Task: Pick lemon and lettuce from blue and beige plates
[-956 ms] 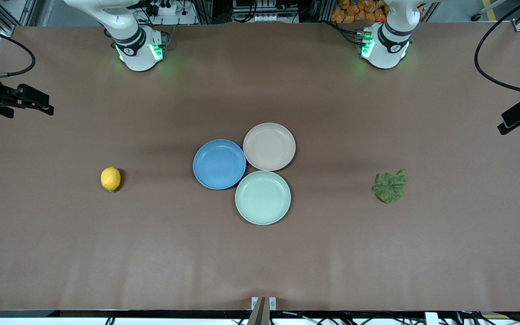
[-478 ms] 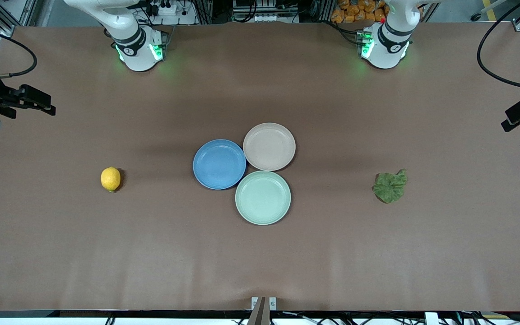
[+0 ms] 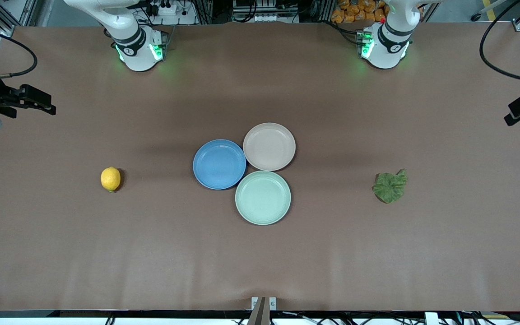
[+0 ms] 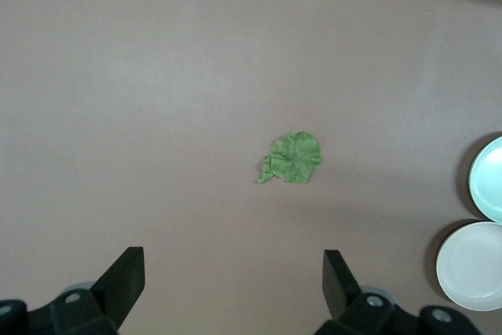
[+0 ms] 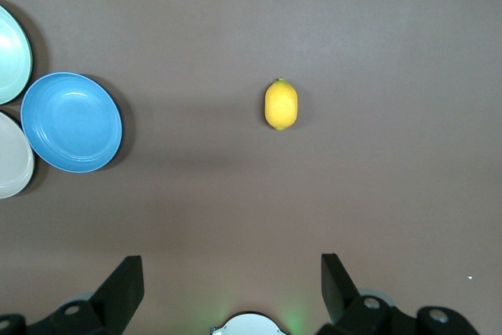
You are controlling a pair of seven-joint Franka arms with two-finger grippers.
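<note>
The lemon [image 3: 110,178] lies on the bare table toward the right arm's end, also in the right wrist view [image 5: 281,104]. The lettuce [image 3: 390,186] lies on the bare table toward the left arm's end, also in the left wrist view [image 4: 292,158]. The blue plate [image 3: 219,164] and the beige plate [image 3: 269,146] stand empty and touching at mid-table. My right gripper [image 5: 232,266] is open and empty, high over the table's end [image 3: 45,103]. My left gripper [image 4: 234,260] is open and empty, high over the other end [image 3: 515,115].
A mint-green plate [image 3: 262,197], also empty, touches both plates and lies nearer to the front camera. The arms' bases [image 3: 138,49] stand along the table's edge farthest from the front camera. Black cables hang at both ends of the table.
My left gripper has drifted a little outward over the left arm's end of the table. My right gripper has barely shifted. Lemon, lettuce and plates have not moved.
</note>
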